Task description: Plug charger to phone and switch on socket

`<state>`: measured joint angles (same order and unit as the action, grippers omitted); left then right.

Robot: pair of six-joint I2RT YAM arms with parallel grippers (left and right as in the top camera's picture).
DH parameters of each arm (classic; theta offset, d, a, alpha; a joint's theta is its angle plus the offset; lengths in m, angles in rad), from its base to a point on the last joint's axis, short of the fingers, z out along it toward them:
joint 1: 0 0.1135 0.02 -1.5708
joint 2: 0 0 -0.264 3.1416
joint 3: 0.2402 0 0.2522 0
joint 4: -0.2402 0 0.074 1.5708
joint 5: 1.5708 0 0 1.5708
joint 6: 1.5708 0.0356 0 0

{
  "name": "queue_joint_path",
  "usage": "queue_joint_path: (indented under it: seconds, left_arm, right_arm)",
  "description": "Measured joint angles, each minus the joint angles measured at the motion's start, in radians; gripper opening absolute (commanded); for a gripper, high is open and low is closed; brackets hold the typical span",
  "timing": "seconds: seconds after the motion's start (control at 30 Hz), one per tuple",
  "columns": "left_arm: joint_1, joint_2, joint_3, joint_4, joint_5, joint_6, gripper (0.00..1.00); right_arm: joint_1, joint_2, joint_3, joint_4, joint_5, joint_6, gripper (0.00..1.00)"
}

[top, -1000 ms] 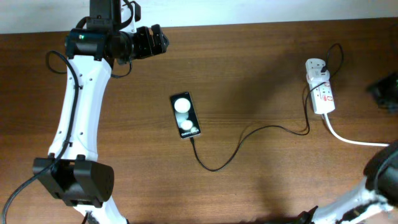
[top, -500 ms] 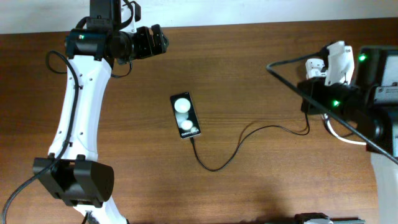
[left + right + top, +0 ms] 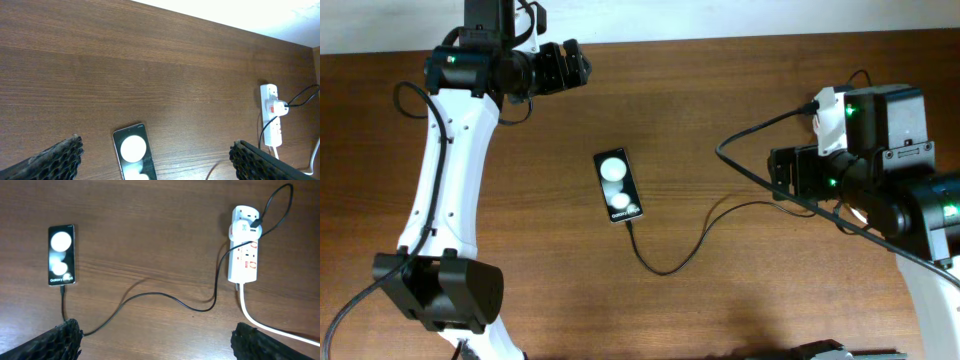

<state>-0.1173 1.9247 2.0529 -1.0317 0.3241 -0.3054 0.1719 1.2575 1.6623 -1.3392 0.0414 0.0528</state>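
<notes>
Both hands are empty. The right gripper [image 3: 157, 342] has its two fingers spread wide at the bottom corners of the right wrist view, with nothing between them. The left gripper [image 3: 157, 159] is just as wide open.

I have the right hand hovering high over the table [image 3: 150, 210], I think so that its camera takes in the whole job at once. The phone [image 3: 61, 255] lies flat, face up, ahead of the hand and out beyond its left-side finger. The socket [image 3: 243, 255] lies ahead beyond the other finger, well apart from the phone.

The charger [image 3: 150, 294] runs slack between them. From the adapter [image 3: 243, 230] at the socket's far end it drops along the strip, then snakes below the open hand to the phone's near edge. Its tip seems to meet the phone's port, so I judge the plugging done, though I cannot see how well it is seated.

That leaves the switch, which I take to be among the red markings. The right hand is the nearer one for it. The left gripper sits back, with the phone just under it and the socket far off to the right. The thick white cord [image 3: 260, 325] trails off from the socket's near end.
</notes>
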Motion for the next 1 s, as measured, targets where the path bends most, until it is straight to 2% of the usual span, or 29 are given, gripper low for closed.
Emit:
queue_joint_path:
  seconds: [0.1,0.17,0.2,0.23,0.4,0.5,0.57,0.73,0.8,0.9,1.0]
  left_arm:
    - [0.0,0.0,0.0,0.0,0.0,0.0,0.99]
    - [0.0,0.0,0.0,0.001,0.0,0.0,0.99]
    - [0.0,0.0,0.0,0.0,0.0,0.0,0.99]
    - [0.0,0.0,0.0,0.002,0.0,0.0,0.99]
    - [0.0,0.0,0.0,0.001,-0.001,0.0,0.99]
    - [0.0,0.0,0.0,0.0,0.0,0.0,0.99]
    - [0.0,0.0,0.0,0.0,0.0,0.0,0.99]
    - [0.0,0.0,0.0,0.002,0.0,0.0,0.99]
    - [0.0,0.0,0.0,0.0,0.0,0.0,0.99]
    - [0.0,0.0,0.0,0.0,-0.001,0.0,0.99]
    - [0.0,0.0,0.0,0.0,0.0,0.0,0.99]
  right_arm:
    - [-0.003,-0.003,-0.008,0.04,0.04,0.0,0.99]
    - [-0.013,-0.077,-0.135,0.265,0.049,0.0,0.99]
    - [-0.013,-0.121,-0.19,0.308,0.048,0.0,0.99]
    - [-0.013,-0.222,-0.322,0.48,0.049,0.0,0.99]
    - [-0.074,-0.623,-0.874,0.915,-0.035,0.0,0.99]
    - [-0.081,-0.874,-1.215,1.274,-0.062,0.0,0.99]
    - [-0.081,-0.994,-1.358,1.345,-0.066,0.0,0.99]
    - [-0.082,-1.223,-1.601,1.374,-0.066,0.0,0.99]
    - [-0.082,-1.242,-1.637,1.385,-0.066,0.0,0.99]
    - [-0.082,-1.242,-1.652,1.266,-0.063,0.0,0.99]
    - [-0.082,-1.243,-1.652,1.266,-0.061,0.0,0.99]
